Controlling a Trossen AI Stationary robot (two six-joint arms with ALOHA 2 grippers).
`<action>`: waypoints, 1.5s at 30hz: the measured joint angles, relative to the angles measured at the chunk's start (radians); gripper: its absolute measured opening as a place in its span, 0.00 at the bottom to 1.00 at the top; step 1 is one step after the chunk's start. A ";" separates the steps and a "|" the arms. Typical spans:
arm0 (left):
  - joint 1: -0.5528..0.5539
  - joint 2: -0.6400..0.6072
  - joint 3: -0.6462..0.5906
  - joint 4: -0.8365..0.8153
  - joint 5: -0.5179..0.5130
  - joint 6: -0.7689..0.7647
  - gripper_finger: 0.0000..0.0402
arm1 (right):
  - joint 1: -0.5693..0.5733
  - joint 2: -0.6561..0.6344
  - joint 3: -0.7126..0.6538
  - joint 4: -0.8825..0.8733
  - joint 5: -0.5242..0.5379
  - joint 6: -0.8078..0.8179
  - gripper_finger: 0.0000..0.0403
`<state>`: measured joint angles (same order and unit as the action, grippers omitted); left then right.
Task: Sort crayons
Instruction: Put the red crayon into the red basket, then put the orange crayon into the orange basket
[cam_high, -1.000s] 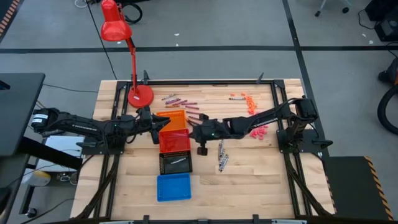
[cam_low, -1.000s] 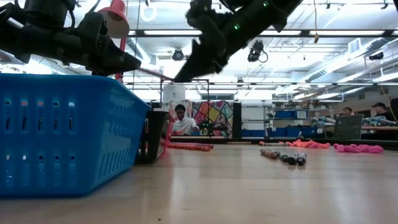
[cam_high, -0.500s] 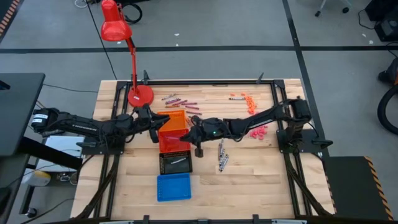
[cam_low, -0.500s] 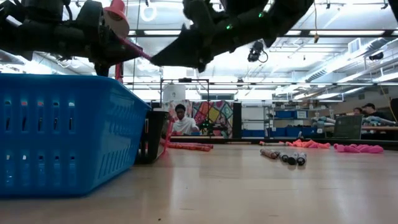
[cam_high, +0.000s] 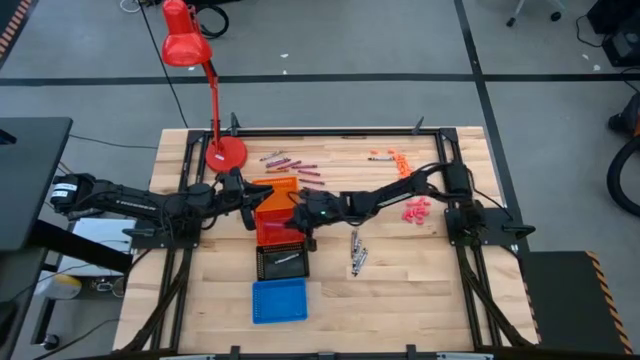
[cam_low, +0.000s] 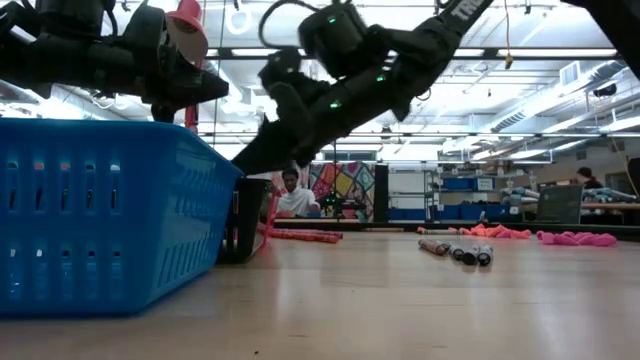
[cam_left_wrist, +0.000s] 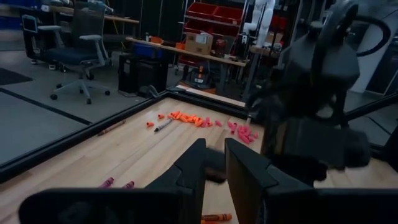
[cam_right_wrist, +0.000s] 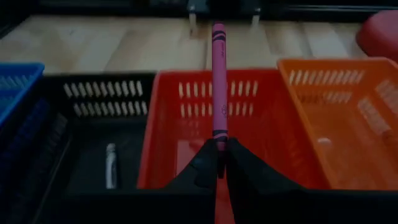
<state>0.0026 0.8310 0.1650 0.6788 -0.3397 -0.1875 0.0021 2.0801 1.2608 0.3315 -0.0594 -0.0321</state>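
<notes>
My right gripper (cam_right_wrist: 219, 155) is shut on a maroon-pink crayon (cam_right_wrist: 219, 81) over the red tray (cam_high: 272, 232), and it shows low in the low view (cam_low: 262, 150). My left gripper (cam_high: 248, 196) waits over the orange tray (cam_high: 283, 190); its fingers (cam_left_wrist: 194, 168) stand a narrow gap apart with nothing seen held. A whitish crayon (cam_right_wrist: 110, 165) lies in the black tray (cam_high: 282, 262). Loose crayons lie on the table: maroon (cam_high: 290, 160), orange (cam_high: 400, 160), pink (cam_high: 415, 210) and dark ones (cam_high: 356, 250). My right gripper pinches the crayon's near end (cam_right_wrist: 219, 138) between its two fingers. The fingers come from the table's right, slanting down. The crayon runs on in line with them, toward the table's left. It is lifted clear above the red tray.
The blue tray (cam_high: 279, 300) ends the tray row at the near side and fills the left of the low view (cam_low: 100, 215). A red desk lamp (cam_high: 225, 152) stands at the far left of the table. People sit in the room beyond (cam_low: 292, 192).
My right gripper has gone toward the table's left edge and down to the red tray, tipping further downward. It stays shut on the crayon, which has travelled with it.
</notes>
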 joint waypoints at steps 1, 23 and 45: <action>0.000 0.000 0.000 0.000 0.000 0.000 0.18 | 0.000 0.002 0.007 -0.030 -0.003 0.002 0.07; 0.000 0.013 0.000 -0.019 0.000 -0.002 0.18 | -0.020 -0.039 0.099 -0.263 0.017 -0.055 0.28; 0.015 0.013 0.000 -0.062 0.000 -0.008 0.18 | -0.046 -0.167 -0.138 -0.475 0.289 0.090 0.30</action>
<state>0.0173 0.8444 0.1650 0.6167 -0.3397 -0.1955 -0.0437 1.9129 1.1233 -0.1437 0.2295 0.0580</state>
